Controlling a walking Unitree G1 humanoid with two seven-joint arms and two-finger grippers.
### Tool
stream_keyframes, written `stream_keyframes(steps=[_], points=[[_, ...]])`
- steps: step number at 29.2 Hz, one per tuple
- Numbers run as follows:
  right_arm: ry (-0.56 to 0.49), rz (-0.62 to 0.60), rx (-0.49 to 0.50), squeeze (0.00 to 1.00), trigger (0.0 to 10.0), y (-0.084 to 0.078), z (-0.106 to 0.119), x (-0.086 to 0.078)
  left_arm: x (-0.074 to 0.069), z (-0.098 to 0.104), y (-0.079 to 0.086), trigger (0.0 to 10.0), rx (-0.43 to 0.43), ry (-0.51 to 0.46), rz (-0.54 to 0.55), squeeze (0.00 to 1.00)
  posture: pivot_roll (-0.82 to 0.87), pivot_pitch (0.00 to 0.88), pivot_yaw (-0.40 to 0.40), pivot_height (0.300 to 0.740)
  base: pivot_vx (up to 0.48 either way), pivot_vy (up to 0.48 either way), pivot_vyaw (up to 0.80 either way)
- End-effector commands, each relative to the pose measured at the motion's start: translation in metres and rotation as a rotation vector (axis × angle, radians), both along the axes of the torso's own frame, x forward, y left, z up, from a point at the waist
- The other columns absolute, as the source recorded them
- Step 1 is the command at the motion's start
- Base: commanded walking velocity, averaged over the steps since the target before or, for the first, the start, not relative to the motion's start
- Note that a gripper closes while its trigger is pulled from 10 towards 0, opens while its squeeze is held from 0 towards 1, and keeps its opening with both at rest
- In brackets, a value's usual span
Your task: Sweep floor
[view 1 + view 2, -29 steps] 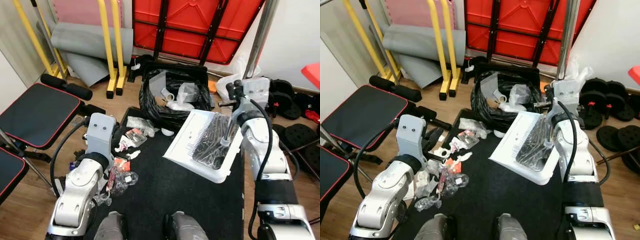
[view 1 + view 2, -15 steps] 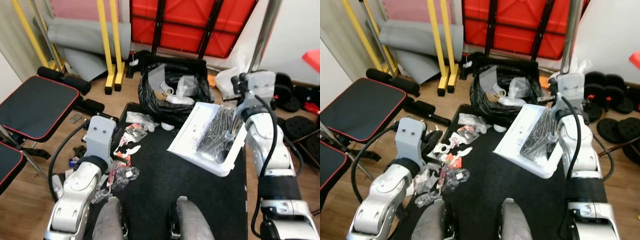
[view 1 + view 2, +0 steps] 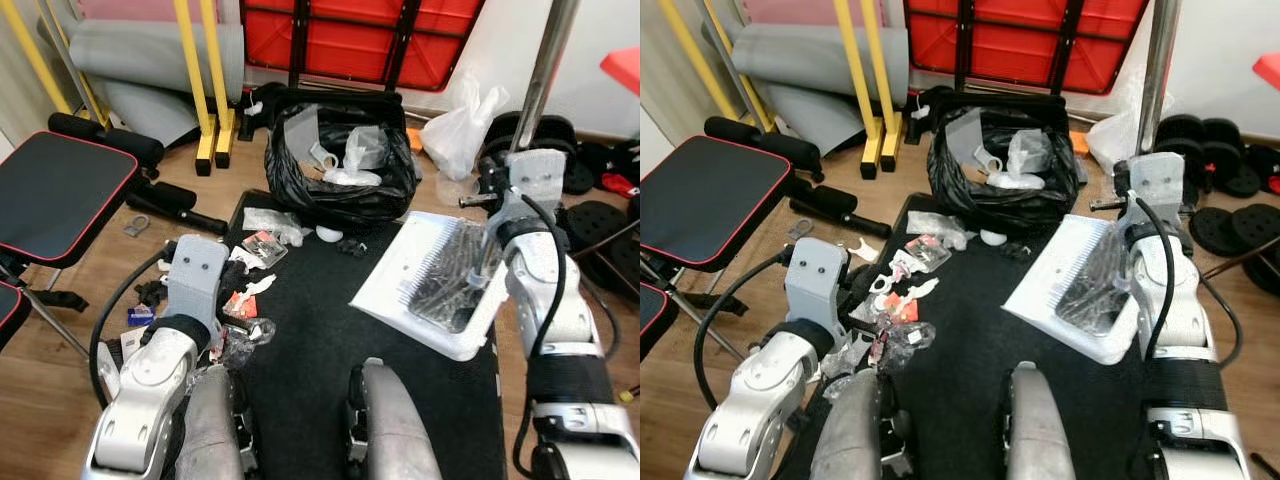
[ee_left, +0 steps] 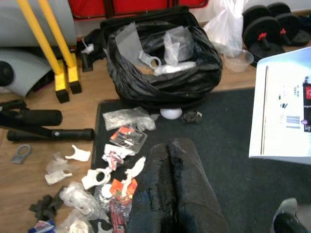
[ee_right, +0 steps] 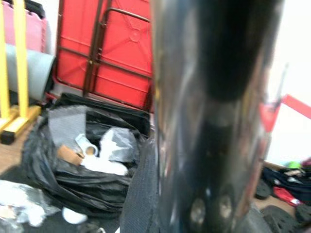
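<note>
A white dustpan [image 3: 420, 270] hangs tilted over the black mat [image 3: 320, 320], with dark bristles and clear plastic [image 3: 458, 275] lying in it. My right gripper [image 3: 495, 190] is shut on its silver pole handle [image 3: 548, 70], which stands close up in the right wrist view as a shiny pole [image 5: 209, 111]. An open black rubbish bag [image 3: 340, 165] with wrappers inside stands just beyond the mat. Scraps of litter [image 3: 255, 290] lie along the mat's left edge. My left gripper [image 4: 169, 189] is shut with nothing in it, high over that litter [image 4: 112, 160].
A black and red weight bench [image 3: 55, 190] stands on the left. Yellow bars [image 3: 210, 90], a grey rolled mat [image 3: 150, 50] and a red folded table [image 3: 360, 40] line the back. A white plastic bag [image 3: 460, 125] and weight plates [image 3: 600, 220] sit on the right. My legs [image 3: 385, 420] are below.
The whole picture has shifted as the camera tipped down, so my legs show more. The dustpan has swung a little to the right, away from the rubbish bag.
</note>
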State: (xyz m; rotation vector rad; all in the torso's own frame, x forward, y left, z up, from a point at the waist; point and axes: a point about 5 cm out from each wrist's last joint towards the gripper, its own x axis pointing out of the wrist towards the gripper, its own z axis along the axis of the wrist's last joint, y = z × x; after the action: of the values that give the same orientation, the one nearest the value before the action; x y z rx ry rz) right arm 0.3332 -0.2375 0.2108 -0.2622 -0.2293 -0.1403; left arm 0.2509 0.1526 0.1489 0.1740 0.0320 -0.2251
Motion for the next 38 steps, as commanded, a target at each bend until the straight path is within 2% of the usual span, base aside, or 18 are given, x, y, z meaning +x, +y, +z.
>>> stream_keyframes(steps=[1, 8, 11, 17, 20, 30, 35, 38], points=[[-0.078, -0.024, -0.019, 0.0, 10.0, -0.007, 0.013, -0.003, -0.004, -0.002, -0.005, 10.0, -0.014, 0.027, -0.061, 0.0, -0.05, 0.248, -0.108, 0.57, 0.0, 0.0, 0.0], [-0.08, -0.021, -0.016, 0.0, 10.0, -0.006, 0.012, -0.003, -0.009, 0.003, -0.017, 10.0, -0.092, 0.023, -0.152, 0.0, -0.05, 0.248, -0.108, 0.54, 0.0, 0.0, 0.0], [-0.083, -0.014, -0.015, 0.0, 10.0, -0.005, 0.012, -0.002, -0.008, 0.002, -0.025, 10.0, -0.084, 0.027, -0.203, 0.0, -0.06, 0.244, -0.112, 0.525, 0.0, 0.0, 0.0], [-0.087, -0.009, -0.015, 0.0, 10.0, -0.004, 0.013, -0.002, -0.006, 0.001, -0.026, 10.0, -0.079, 0.028, -0.217, 0.0, -0.06, 0.243, -0.113, 0.515, 0.0, 0.0, 0.0], [-0.091, 0.003, -0.013, 0.0, 10.0, -0.004, 0.014, -0.001, -0.005, 0.001, -0.029, 10.0, -0.029, 0.009, -0.226, 0.0, -0.06, 0.239, -0.118, 0.5, 0.0, 0.0, 0.0], [-0.097, 0.013, 0.007, 0.0, 10.0, -0.003, 0.015, 0.002, -0.005, 0.0, -0.031, 10.0, -0.02, 0.013, -0.233, 0.0, -0.06, 0.237, -0.122, 0.47, 0.0, 0.0, 0.0], [-0.111, -0.001, 0.049, 0.0, 10.0, -0.009, 0.019, 0.005, -0.004, 0.0, -0.031, 10.0, -0.017, 0.014, -0.236, 0.0, -0.06, 0.238, -0.122, 0.45, 0.0, 0.0, 0.0], [-0.118, 0.002, 0.042, 0.0, 10.0, -0.008, 0.021, 0.006, -0.004, 0.0, -0.031, 10.0, -0.013, 0.013, -0.238, 0.0, -0.06, 0.239, -0.121, 0.435, 0.0, 0.0, 0.0]])
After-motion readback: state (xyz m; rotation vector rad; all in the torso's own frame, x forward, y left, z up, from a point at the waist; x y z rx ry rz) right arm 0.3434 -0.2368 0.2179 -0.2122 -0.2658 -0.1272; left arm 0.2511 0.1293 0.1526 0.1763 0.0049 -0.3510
